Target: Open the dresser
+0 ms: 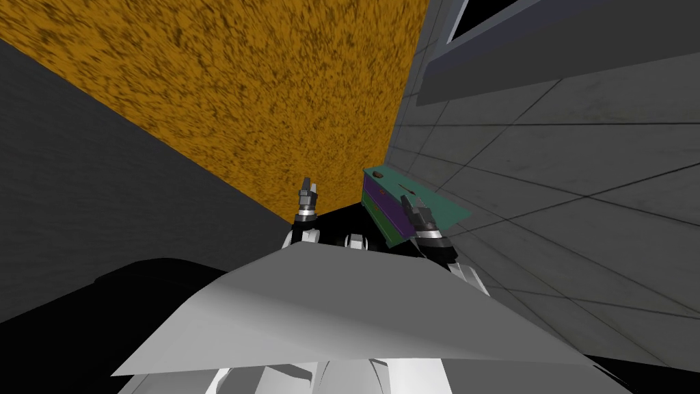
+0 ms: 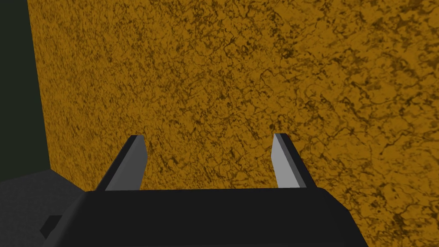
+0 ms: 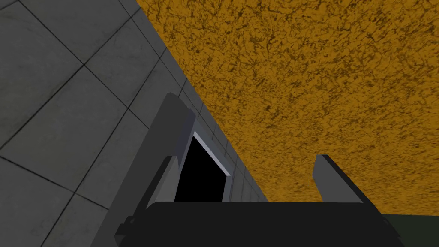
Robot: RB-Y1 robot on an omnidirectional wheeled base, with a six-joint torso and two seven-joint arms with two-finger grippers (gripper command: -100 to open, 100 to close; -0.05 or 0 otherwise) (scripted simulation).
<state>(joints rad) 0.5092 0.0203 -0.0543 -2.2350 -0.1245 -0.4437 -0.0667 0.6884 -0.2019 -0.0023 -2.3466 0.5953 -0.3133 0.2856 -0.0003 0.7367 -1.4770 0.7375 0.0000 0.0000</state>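
The dresser (image 1: 380,207) is a small low chest with a teal top and purple and green front panels. It stands where the orange wall meets the grey tiled wall, ahead and to my right. My right gripper (image 1: 409,204) is raised in front of the dresser's near end, and its two fingers (image 3: 324,176) stand open with nothing between them. To the left of the dresser, my left gripper (image 1: 309,186) points at the orange wall. Its fingers (image 2: 281,161) are also open and empty.
An orange mottled wall (image 1: 239,89) stands straight ahead. A grey tiled wall (image 1: 567,171) with a window (image 1: 478,27) runs along the right, and a dark grey wall (image 1: 82,191) closes the left. A black area (image 1: 342,222) lies at the base of the orange wall.
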